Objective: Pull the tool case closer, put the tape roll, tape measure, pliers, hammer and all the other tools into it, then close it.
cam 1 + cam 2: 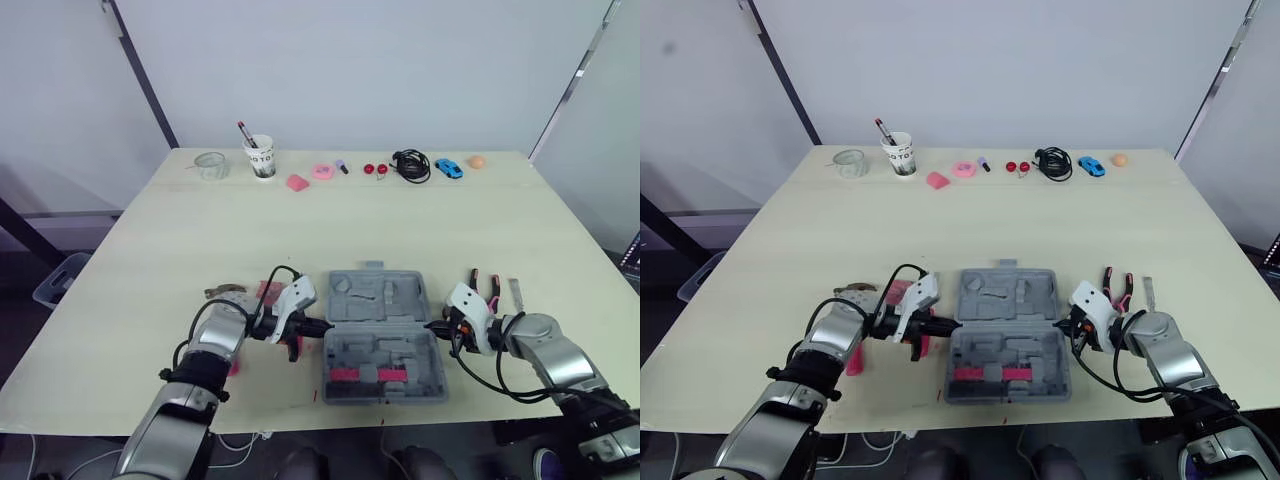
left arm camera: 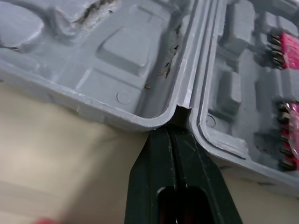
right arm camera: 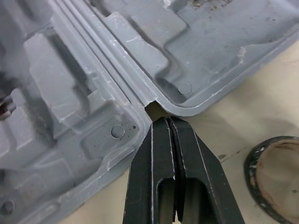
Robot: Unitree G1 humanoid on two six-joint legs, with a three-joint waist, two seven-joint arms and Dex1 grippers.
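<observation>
- A pale wooden table (image 1: 150, 260) is standing before plain white walls. Small clutter is lining its twelve o'clock edge, among it a white paper cup (image 1: 261, 158), a coiled black cable (image 1: 411, 165) and a blue toy car (image 1: 449, 168).
- The grey moulded plastic tool case (image 1: 380, 335) is lying open and flat at the table's six o'clock, close to the front edge. Its lid half is lying toward twelve and its red-fitted base half toward six.
- The left gripper (image 2: 170, 133) is sitting at the case's nine o'clock. Its two black fingers are pressing together on nothing, and their tip is poking into the hinge notch between the halves.
- The right gripper (image 3: 163, 123) is mirroring it at three o'clock, fingers likewise pressing together and empty, tip just at the opposite notch.
- The hinge line, the case's long axis here, is running from nine to three straight between the two tips, so both arms are sitting equally near. A pull toward six probably calls for even motion, or the case may swivel.
- Red-and-black-handled pliers (image 1: 485, 285) are lying at the case's two o'clock. A dark ring with a brownish core, probably the tape roll (image 3: 275, 177), is resting just beside the right gripper.
</observation>
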